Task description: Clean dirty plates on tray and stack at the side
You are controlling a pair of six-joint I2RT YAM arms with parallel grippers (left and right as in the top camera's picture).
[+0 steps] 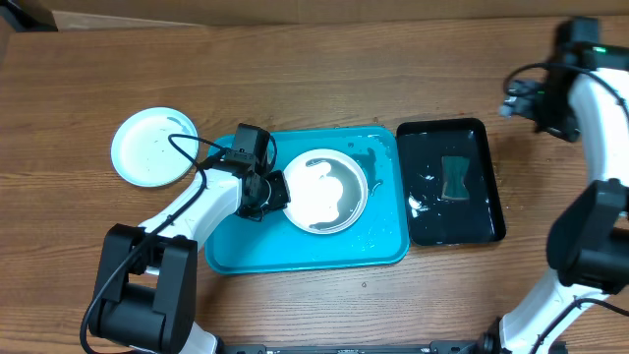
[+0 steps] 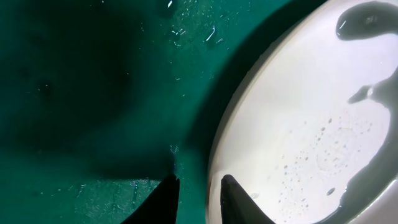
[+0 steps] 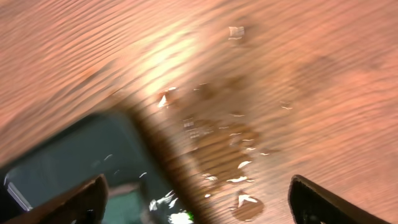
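The wooden desk (image 1: 295,69) carries everything, and its grain runs side to side. Near the middle lies the turquoise tray (image 1: 256,251), long side across and wet with specks of water. Just beside its right end, almost touching, sits the narrower black tray (image 1: 486,147), glossy and holding shallow water.

One white plate (image 1: 314,197) rests right way up on the turquoise tray, a little right of its centre. It has a dark curved smear and a pool of water across its face. A light blue plate (image 1: 147,152) lies on the bare desk off the tray's upper left corner, apart from it. A dark sponge (image 1: 454,177) lies inside the black tray.

The left arm reaches in from the lower left edge, and the left claw (image 1: 276,192) is low at the white plate's left rim. In the left wrist view the claw (image 2: 199,193) is parted only narrowly. One fingertip (image 2: 165,196) is over the tray floor, the other is over the plate (image 2: 298,124), and the rim lies between them. A strip of tray shows in the gap, so it does not appear to be gripping the rim.

The right arm stands at the far right edge. The right claw (image 3: 199,186) is spread wide and empty, above the desk by a corner of the black tray. That view is blurred. Small water droplets (image 3: 239,165) dot the wood there.
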